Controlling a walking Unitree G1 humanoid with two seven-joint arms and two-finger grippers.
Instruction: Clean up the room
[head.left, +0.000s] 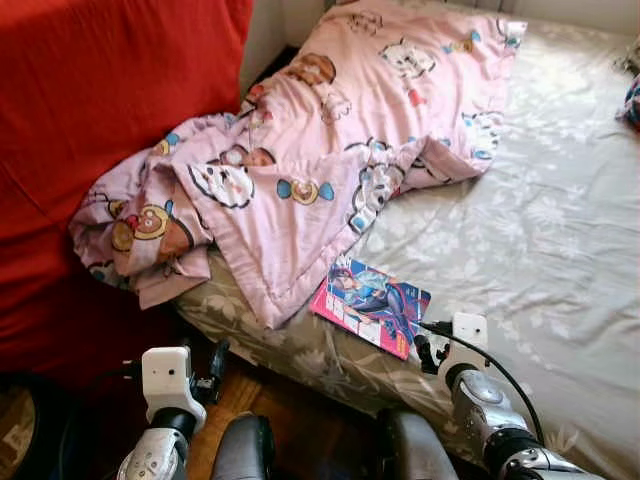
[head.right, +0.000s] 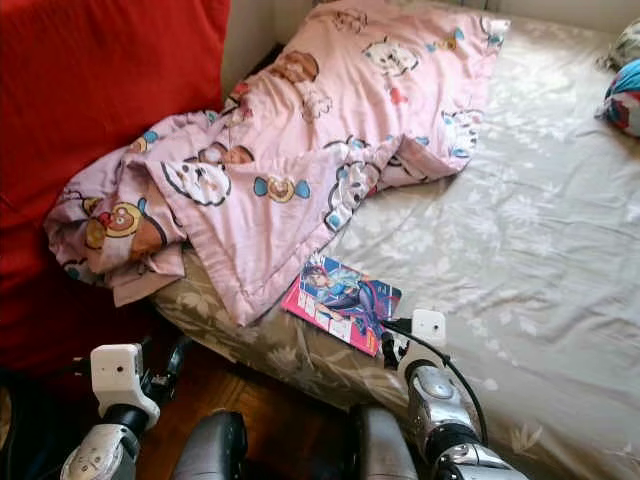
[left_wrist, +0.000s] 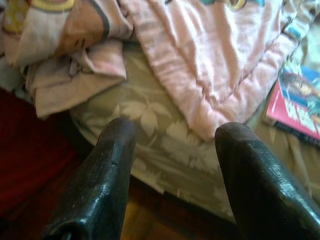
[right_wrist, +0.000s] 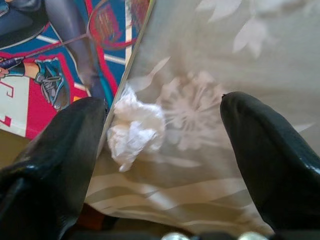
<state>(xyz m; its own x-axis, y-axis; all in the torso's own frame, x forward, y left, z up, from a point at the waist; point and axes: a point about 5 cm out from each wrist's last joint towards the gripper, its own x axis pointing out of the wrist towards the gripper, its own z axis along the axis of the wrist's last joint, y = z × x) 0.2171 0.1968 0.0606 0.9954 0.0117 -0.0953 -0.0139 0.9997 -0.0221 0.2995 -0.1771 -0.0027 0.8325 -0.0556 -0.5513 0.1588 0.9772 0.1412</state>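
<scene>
A crumpled white tissue (right_wrist: 135, 131) lies on the floral grey bed sheet (head.left: 540, 230), right beside the edge of a pink and blue comic book (head.left: 372, 303). My right gripper (right_wrist: 165, 105) hovers open just above the tissue, one finger (right_wrist: 70, 145) over the book's edge and the other (right_wrist: 265, 150) over bare sheet. A rumpled pink cartoon blanket (head.left: 330, 140) covers the bed's left part and hangs over its edge. My left gripper (left_wrist: 177, 127) is open and holds nothing, low by the bed's front corner.
A big red cover (head.left: 100, 120) stands to the left of the bed. Wooden floor (head.left: 270, 400) shows below the bed's front edge, between my arms. A colourful bundle (head.right: 625, 95) lies at the bed's far right.
</scene>
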